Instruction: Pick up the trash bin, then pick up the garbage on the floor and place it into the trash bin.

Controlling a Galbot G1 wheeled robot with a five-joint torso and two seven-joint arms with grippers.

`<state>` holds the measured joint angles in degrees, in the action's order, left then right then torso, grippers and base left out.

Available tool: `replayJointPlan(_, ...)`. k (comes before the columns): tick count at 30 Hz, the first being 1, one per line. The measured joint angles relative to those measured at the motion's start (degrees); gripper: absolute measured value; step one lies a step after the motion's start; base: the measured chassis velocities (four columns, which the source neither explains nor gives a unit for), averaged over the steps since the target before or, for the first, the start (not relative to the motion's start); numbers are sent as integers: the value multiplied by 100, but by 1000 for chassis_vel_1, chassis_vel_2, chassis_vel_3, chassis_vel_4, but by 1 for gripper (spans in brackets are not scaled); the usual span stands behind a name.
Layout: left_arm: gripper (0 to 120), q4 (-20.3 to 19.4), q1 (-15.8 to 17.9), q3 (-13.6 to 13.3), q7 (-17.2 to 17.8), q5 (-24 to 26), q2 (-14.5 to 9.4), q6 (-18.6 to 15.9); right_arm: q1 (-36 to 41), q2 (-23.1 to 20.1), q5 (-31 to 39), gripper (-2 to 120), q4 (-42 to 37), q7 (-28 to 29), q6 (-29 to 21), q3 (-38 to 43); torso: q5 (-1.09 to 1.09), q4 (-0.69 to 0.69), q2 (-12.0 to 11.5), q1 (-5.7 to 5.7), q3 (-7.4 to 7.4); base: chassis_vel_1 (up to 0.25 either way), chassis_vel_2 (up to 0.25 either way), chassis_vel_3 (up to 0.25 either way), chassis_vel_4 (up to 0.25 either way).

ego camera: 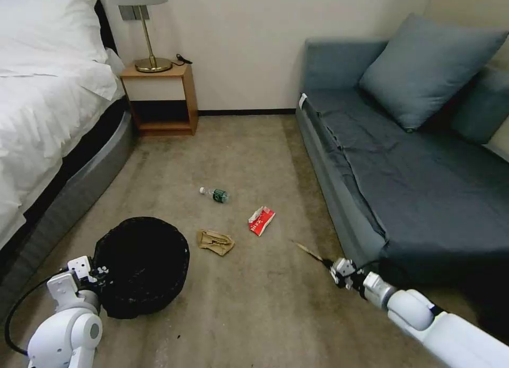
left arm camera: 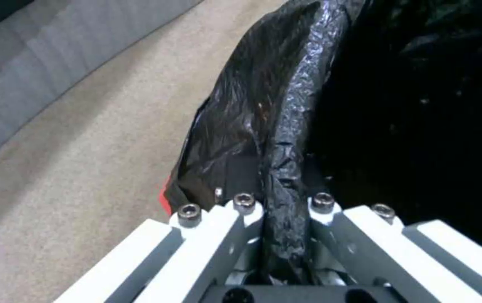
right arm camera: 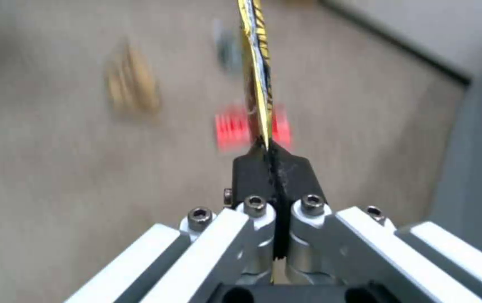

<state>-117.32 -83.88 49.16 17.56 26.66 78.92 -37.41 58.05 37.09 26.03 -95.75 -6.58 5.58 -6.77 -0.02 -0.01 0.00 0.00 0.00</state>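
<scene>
Low on the left in the head view, the left gripper (ego camera: 94,271) clamps the trash bin (ego camera: 142,264) rim, while the right gripper (ego camera: 333,268) pinches the wrapper (ego camera: 309,251) beside the sofa (ego camera: 403,161). Left wrist view: black liner (left arm camera: 263,126) squeezed between closed jaws. Right wrist view: fingers (right arm camera: 252,176) shut on the yellow-black strip.

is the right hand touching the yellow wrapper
Touching: the right wrist view shows the right hand shut on the yellow wrapper, pinched between its black fingertips.
</scene>
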Motion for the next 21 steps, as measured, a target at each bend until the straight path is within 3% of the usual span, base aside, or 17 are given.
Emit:
replayJointPlan(2,3,-80,-9,-42,23,40,4,-45,-246,-66,459,0,-847,278,-246,-169,0,0,0,0,0,0,0,0,0)
replayJointPlan(5,3,-132,-20,-73,24,52,9,-60,-499,-26,698,0,-1193,477,-366,-396,-1,0,0,0,0,0,0,0,0)
replayJointPlan(6,3,-230,-30,-135,31,62,25,-105,-1111,212,1112,0,-1587,846,-561,-948,3,-1,0,0,0,0,0,0,0)
replayJointPlan(11,3,-301,-34,-186,43,64,42,-134,-1814,578,1549,0,-1801,1232,-690,-1602,-1,3,0,0,0,0,0,0,0)
replayJointPlan(15,3,-400,-81,-224,78,41,58,-171,-3110,1863,2478,0,-1453,2199,-616,-3554,0,2,0,0,0,0,0,0,0)
replayJointPlan(16,3,-400,-81,-224,78,41,58,-171,-3110,1863,2478,0,-1453,2199,-616,-3554,0,2,0,0,0,0,0,0,0)
replayJointPlan(20,3,-441,-98,-221,82,27,86,-178,-3595,2894,2627,0,-942,2486,-543,-4400,1,2,0,0,1,0,0,0,0)
replayJointPlan(21,3,-441,-98,-221,82,27,86,-178,-3595,2894,2627,0,-942,2486,-543,-4400,1,2,0,0,1,0,0,0,0)
